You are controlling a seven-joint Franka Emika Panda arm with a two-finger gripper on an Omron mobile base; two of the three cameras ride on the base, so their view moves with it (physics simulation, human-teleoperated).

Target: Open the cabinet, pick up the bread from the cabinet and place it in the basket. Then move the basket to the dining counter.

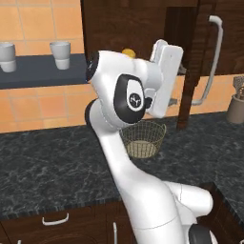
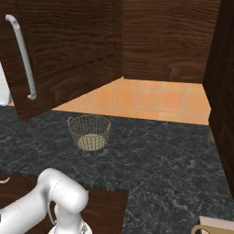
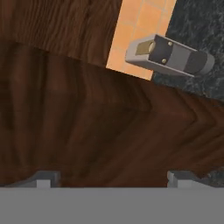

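Note:
The dark wood-grain cabinet stands with its door (image 2: 68, 50) swung open, and the silver bar handle (image 2: 22, 57) (image 1: 215, 57) is free. The bread (image 1: 127, 52) is a small golden lump inside the cabinet, peeking over my arm's shoulder. On the black granite below sits the wire basket (image 1: 143, 138) (image 2: 89, 131), holding nothing. My hand (image 1: 167, 76) is raised at cabinet height, right of the bread and above the basket. In the hand view my gripper (image 3: 113, 179) is open, fingertips (image 3: 46, 178) wide apart, facing brown wood with nothing between them. The dining counter is out of view.
Two white cups (image 1: 60, 54) stand on a dark shelf at the left. A utensil holder (image 1: 235, 107) sits on the granite worktop (image 2: 151, 151) at the right, past the open door. A grey boxy object (image 3: 170, 54) lies on the counter by the orange tiles.

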